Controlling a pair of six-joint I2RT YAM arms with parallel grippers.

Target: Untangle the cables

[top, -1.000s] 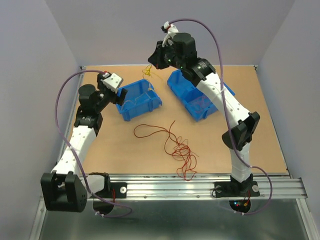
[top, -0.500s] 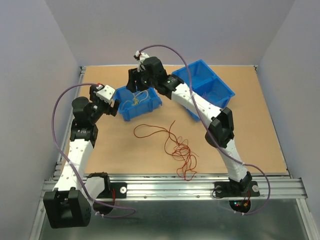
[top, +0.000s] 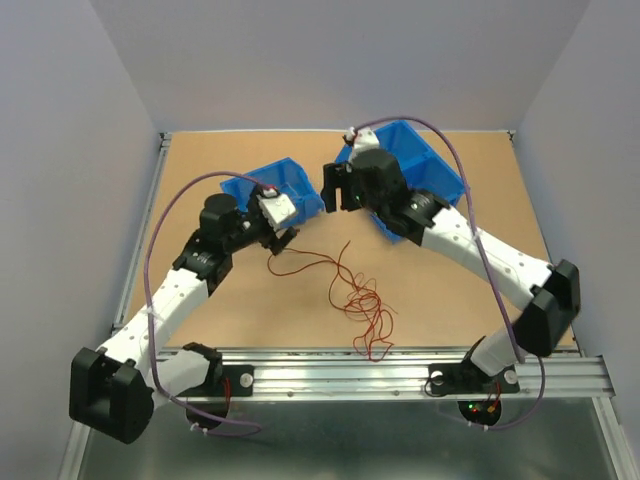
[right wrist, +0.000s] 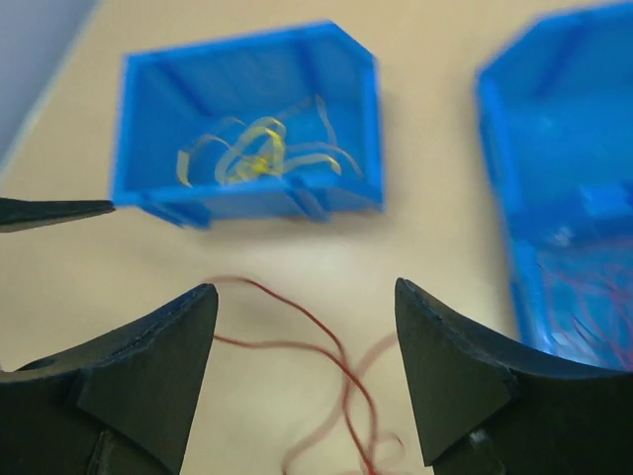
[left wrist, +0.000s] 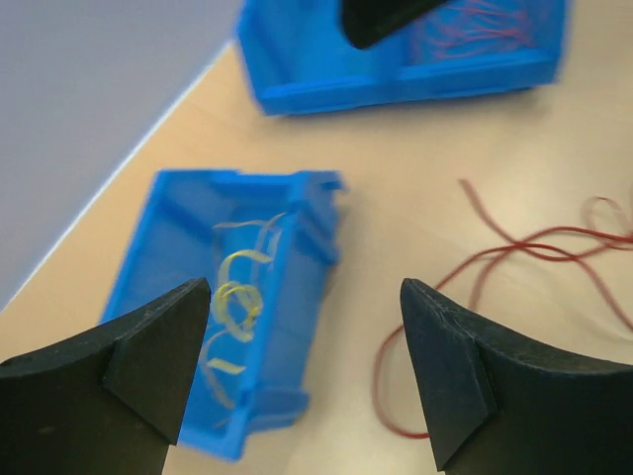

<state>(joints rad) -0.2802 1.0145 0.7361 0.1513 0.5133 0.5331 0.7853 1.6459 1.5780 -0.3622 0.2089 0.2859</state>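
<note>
Cables (top: 362, 310), red ones, lie in a loose tangle on the table (top: 200, 170) near its middle, with one long strand trailing left. Yellow cables (right wrist: 259, 153) sit in the small bin (top: 295, 178) at the far side. More red strands (right wrist: 584, 292) sit in one compartment of the big bin (top: 430, 150) to its right, so the sorting seems to go by colour. The left gripper (left wrist: 304, 317) hangs well above the trailing strand's left end, arm stretched forward, fingers apart and empty, probably placed to take it. The right gripper (right wrist: 305, 297) hovers between the bins, arm extended far, fingers also apart, holding nothing.
</note>
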